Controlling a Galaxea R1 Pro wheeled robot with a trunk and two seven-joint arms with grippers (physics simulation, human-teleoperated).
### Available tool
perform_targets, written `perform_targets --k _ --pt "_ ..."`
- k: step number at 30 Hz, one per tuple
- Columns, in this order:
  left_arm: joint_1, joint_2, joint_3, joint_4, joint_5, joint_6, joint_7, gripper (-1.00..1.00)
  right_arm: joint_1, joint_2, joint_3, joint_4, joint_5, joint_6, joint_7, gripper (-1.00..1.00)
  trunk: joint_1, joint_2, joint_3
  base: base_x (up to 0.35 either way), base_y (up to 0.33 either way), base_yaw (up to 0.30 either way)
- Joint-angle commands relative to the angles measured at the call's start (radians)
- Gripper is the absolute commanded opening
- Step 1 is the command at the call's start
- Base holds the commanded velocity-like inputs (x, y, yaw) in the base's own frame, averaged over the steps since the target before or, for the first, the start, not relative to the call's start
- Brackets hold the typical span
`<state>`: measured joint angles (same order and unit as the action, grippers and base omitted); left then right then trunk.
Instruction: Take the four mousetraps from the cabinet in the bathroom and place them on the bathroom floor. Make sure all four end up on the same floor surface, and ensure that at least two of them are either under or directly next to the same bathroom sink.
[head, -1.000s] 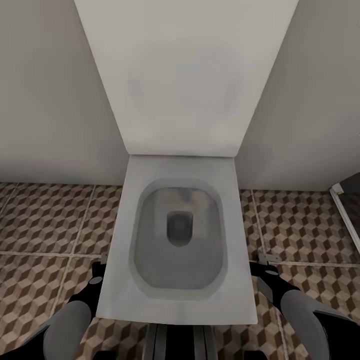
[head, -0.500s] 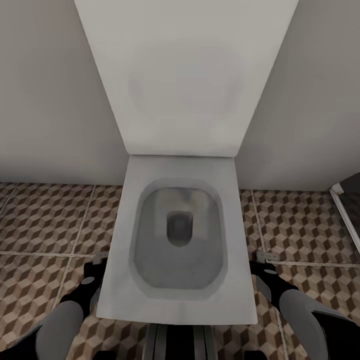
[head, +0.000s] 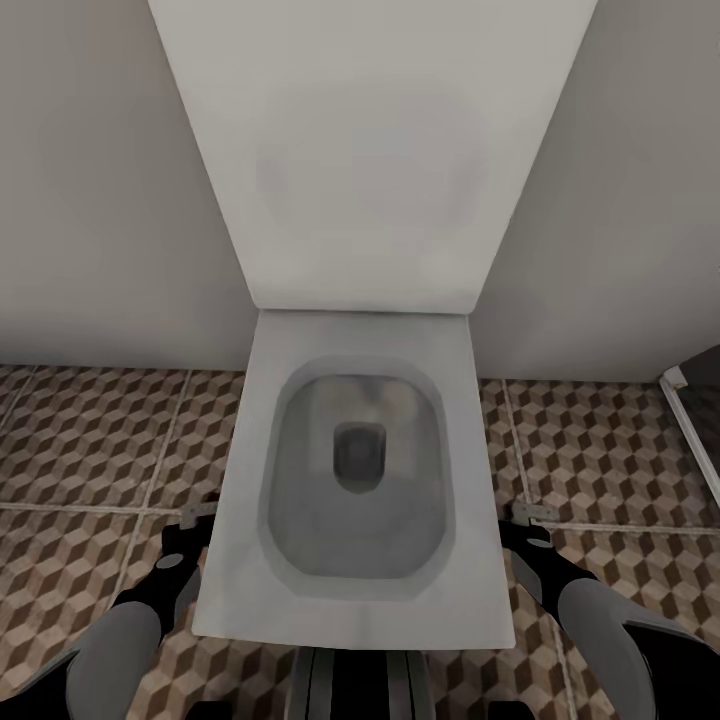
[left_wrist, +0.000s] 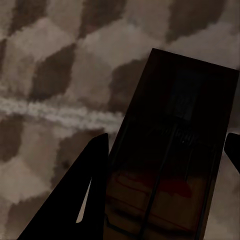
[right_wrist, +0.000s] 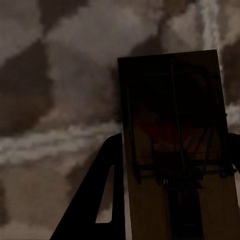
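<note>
- The head view looks down on a white rectangular toilet (head: 355, 480) with its lid raised against a pale grey wall (head: 90, 180).
- Around it lies the bathroom floor (head: 90, 440) – large square tiles printed with a brown, beige and cream cube pattern and pale grout lines.
- The black left gripper (head: 195, 522) hangs low beside the toilet's left edge; a small pale slab end shows at its tip.
- In the left wrist view, a flat dark wooden mousetrap with thin metal wire (left_wrist: 175, 160) sits between the 2 black fingers (left_wrist: 85, 200), so the jaws are clamped on it, above the tiles.
- The black right gripper (head: 530, 522) hangs by the toilet's right edge, a pale slab end at its tip too.
- In the right wrist view, a second tan wooden mousetrap with a wire frame and a reddish patch (right_wrist: 175, 150) is gripped between that gripper's fingers (right_wrist: 107, 195) – jaws closed on it, over the floor.
</note>
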<state>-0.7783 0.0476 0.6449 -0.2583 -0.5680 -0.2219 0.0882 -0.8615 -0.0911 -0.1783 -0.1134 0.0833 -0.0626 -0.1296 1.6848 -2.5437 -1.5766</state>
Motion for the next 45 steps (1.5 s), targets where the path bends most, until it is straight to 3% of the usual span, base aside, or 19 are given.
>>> perform_targets --k 1,16,23,32,45 --pt "-0.001 -0.001 0.006 0.002 -0.012 -0.005 0.007 -1.00 -0.001 0.000 -0.009 0.001 0.007 -0.004 0.001 -1.00 0.000 0.000 0.000 0.000 0.000 0.000" --pt "-0.001 -0.003 0.006 0.002 -0.012 -0.005 0.006 -1.00 -0.001 0.001 -0.002 -0.002 0.012 -0.029 0.001 -1.00 0.000 0.000 0.000 0.000 0.000 0.000" --pt "-0.001 -0.003 0.006 0.002 -0.012 -0.005 0.006 -1.00 -0.001 0.004 0.013 -0.003 0.038 -0.053 0.004 -1.00 0.000 0.000 0.000 0.000 0.000 0.000" --pt "-0.001 -0.003 0.006 0.002 -0.012 -0.005 0.005 -1.00 -0.001 0.004 0.015 -0.002 0.039 -0.050 0.073 -1.00 0.000 0.000 0.000 0.000 0.000 0.000" --pt "-0.001 -0.003 0.006 0.002 -0.012 -0.005 0.005 -1.00 -0.001 0.005 0.016 -0.001 0.037 -0.050 0.086 -1.00 0.000 0.000 0.000 0.000 0.000 0.000"
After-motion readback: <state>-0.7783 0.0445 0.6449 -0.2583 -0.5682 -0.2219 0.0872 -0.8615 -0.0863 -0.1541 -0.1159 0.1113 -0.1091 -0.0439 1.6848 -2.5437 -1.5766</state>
